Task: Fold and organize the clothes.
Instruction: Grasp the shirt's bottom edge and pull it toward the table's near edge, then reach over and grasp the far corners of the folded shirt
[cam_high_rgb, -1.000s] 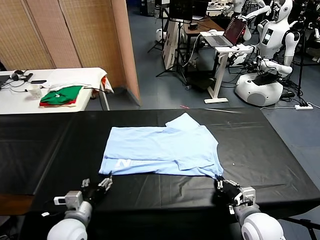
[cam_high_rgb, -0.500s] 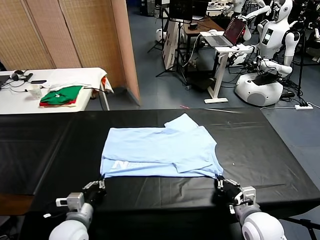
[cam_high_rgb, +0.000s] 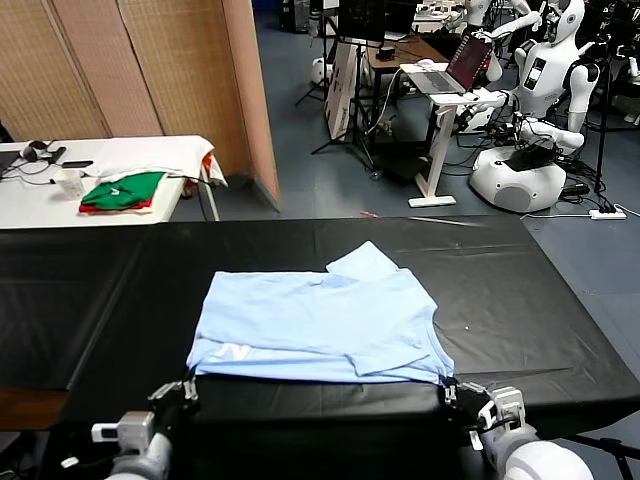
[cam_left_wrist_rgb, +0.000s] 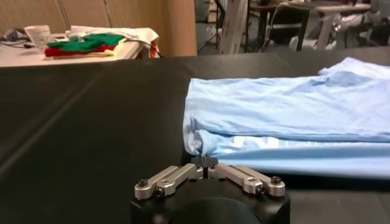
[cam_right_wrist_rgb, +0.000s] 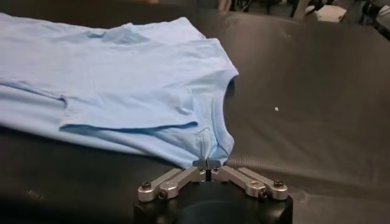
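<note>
Both claws, left claw (cam_left_wrist_rgb: 206, 162) and right claw (cam_right_wrist_rgb: 207, 163), pinch the near corners of the pale blue thin-fabric T-shirt (cam_high_rgb: 320, 325) on the black bench (cam_high_rgb: 90, 300); mid-fold, next likely letting go of the edge.

Each gripper, left (cam_left_wrist_rgb: 207, 162) and right (cam_right_wrist_rgb: 208, 163), has silver linkage bars fastened with dark screws on a rounded black housing. From the head view, the wrists are grey-white cylinders with small white blocks attached.
</note>
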